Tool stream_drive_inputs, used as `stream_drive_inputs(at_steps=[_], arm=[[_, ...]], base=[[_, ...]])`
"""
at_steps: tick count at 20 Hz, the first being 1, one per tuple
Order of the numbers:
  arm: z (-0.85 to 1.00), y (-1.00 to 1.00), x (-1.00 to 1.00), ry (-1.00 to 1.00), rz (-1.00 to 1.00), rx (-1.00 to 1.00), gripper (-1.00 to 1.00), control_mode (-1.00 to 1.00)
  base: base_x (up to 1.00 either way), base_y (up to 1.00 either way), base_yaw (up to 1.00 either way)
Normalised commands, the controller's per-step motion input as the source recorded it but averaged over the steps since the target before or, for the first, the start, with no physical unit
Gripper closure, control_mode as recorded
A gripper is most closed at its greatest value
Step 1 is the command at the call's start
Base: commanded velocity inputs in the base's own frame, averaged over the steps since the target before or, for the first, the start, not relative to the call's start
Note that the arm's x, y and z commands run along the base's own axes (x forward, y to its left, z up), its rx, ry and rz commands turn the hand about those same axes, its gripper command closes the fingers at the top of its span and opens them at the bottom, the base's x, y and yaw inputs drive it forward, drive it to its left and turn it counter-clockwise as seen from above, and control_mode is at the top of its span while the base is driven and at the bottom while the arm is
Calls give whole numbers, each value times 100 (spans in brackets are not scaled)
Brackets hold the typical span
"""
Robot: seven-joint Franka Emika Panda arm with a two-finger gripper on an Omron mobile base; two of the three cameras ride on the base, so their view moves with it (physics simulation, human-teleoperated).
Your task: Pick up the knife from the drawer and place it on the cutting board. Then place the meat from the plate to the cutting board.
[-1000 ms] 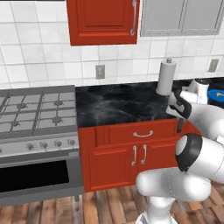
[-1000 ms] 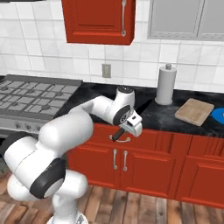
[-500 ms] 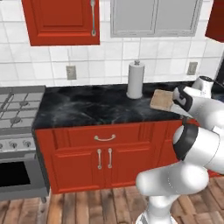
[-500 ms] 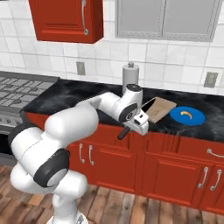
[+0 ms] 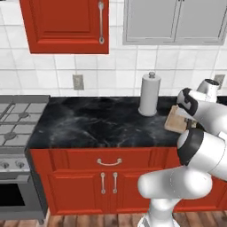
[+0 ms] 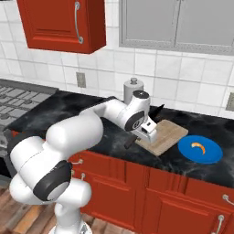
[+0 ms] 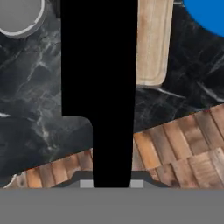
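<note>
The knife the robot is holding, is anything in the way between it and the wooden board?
Nothing visible is. The gripper is shut on the knife, right at the near edge of the cutting board. The board's top is bare. The paper-towel roll stands behind, and the plate lies beside the board.

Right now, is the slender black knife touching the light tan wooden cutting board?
Cannot tell. In the right base view the gripper holds the knife at the cutting board's near edge; in the hand view its black blade overlaps the board, and no gap or contact shows.

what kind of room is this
A rendered kitchen, by the look of it: a gas stove beside a black marble counter, red cabinets above and below, and a paper-towel roll against the tiled wall.
</note>
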Motion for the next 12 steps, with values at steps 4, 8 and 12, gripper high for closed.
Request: stream_drive_inputs(at_steps=[4,8,12], arm=[[0,0,0,0,0,0,100,100],[0,0,0,0,0,0,100,100],[0,0,0,0,0,0,100,100]], base=[[23,-92,33],[10,-64,4],[14,-31,-13]])
